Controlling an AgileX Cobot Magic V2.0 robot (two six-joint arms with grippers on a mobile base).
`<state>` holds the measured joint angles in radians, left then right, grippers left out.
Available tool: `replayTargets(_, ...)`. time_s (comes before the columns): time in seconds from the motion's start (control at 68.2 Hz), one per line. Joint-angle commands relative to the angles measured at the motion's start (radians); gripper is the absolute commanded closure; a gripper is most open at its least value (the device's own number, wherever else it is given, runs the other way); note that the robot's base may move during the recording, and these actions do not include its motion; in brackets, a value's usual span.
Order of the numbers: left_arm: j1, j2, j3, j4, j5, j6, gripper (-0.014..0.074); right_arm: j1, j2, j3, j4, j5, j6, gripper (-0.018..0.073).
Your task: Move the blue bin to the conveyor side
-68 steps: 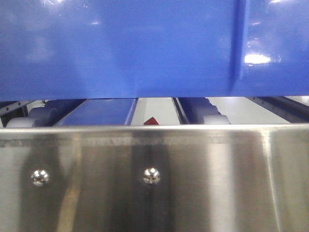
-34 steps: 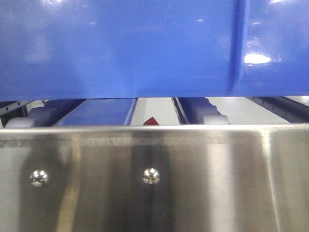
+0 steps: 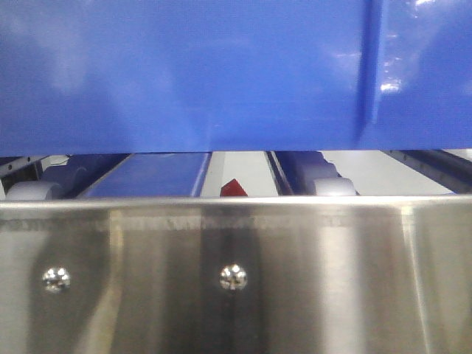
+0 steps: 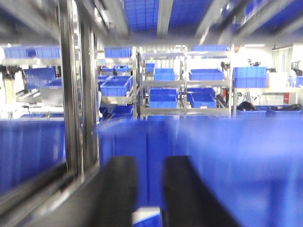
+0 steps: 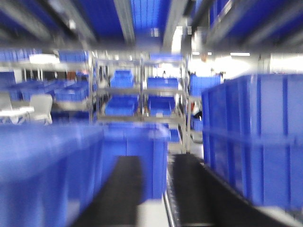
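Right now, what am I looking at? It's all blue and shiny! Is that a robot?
Yes, it's a robot with two arms. One camera looks forward from its body. The big blue bin fills the top of that picture. Below it is the conveyor, with a shiny steel end plate and grey rollers peeking through the gap. The other two cameras sit on the robot's wrists. One shows the left fingers and the other shows the right fingers. They look like dark bars pointing at blurry blue walls, with shelves of blue bins behind. Both pairs of fingers are open and aren't pinching anything.
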<state>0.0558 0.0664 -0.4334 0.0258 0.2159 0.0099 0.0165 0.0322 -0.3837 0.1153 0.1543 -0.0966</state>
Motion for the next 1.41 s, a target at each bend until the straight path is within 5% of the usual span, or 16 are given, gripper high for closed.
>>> replayTargets(0.0, -0.023, 0.058, -0.124, 0.002, 0.098, 0.002, 0.0317, -0.003, 0.057, -0.1, -0.006, 0.034, 0.0, 0.0183)
replayTargets(0.117, -0.055, 0.159, -0.268, 0.002, 0.179, 0.002, 0.0205, -0.003, 0.153, -0.2, -0.006, 0.038, 0.0, -0.0015)
replayTargets(0.308, -0.075, 0.307, -0.4, -0.026, 0.226, 0.002, 0.0107, -0.003, 0.301, -0.313, -0.006, 0.078, 0.0, 0.0001)
replayTargets(0.41, -0.11, 0.409, -0.508, -0.026, 0.361, 0.002, 0.0111, 0.013, 0.382, -0.401, -0.002, 0.176, 0.0, 0.0001)
replayTargets(0.733, -0.158, 0.721, -0.825, -0.026, 0.679, -0.022, 0.0111, 0.179, 0.763, -0.781, 0.008, 0.576, 0.0, 0.0001)
replayTargets(1.026, -0.158, 1.032, -1.161, -0.016, 0.997, -0.049, 0.0111, 0.193, 1.11, -1.169, 0.015, 0.978, 0.032, 0.0001)
replayTargets(1.392, -0.158, 1.263, -1.335, 0.008, 1.005, -0.055, 0.0111, 0.195, 1.324, -1.366, 0.029, 1.067, 0.097, 0.0001)
